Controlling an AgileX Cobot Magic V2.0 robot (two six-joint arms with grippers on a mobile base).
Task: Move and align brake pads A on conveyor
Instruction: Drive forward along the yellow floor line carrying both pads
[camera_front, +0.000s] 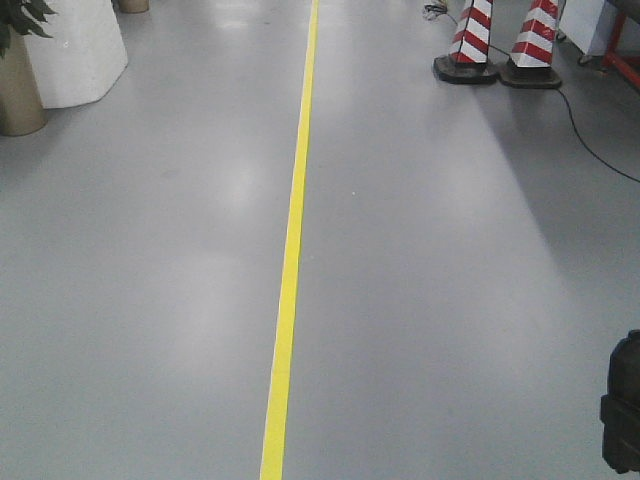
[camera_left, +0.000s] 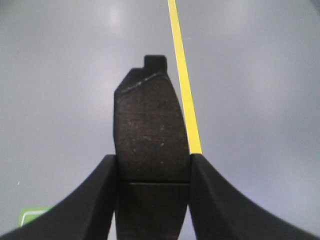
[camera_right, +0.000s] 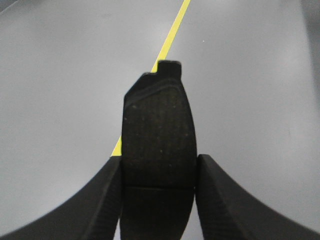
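Exterior front view: I see grey floor (camera_front: 150, 300), a yellow floor line (camera_front: 290, 260) running away ahead, and two red-and-white cones (camera_front: 468, 40) far off to the right. Neither my left gripper, its pad, nor the conveyor appears here. I cannot tell from this view which way the belt lies.

Left wrist view: my left gripper (camera_left: 152, 165) is clamped on the left-hand brake pad (camera_left: 147, 125). Both fingers (camera_left: 97, 195) press against its long edges, one on each side. The pad's long axis runs straight out ahead of the fingertips, in line with the gripper. Its notched end is farthest from me, and the cross groove sits just behind the fingertips, between the fingers. Most of the far half projects free beyond the tips. Only floor and the yellow line lie beyond it, so the pad is held in the air over the floor, not over a belt.

Right wrist view: the same finding. My right gripper (camera_right: 159, 165) is closed on the right-hand brake pad (camera_right: 157, 125), with the fingers (camera_right: 220, 200) bearing on its two long edges. The long axis points directly forward from the tips, the notch is at the far end, and the groove is just inside the grip. Behind it is floor.

Assessment: both pads are in transit and neither is placed. Each pad lies along its gripper's line, so in my judgement alignment on the belt will depend on wrist heading alone. With no conveyor in sight, I cannot say which arm is nearer.
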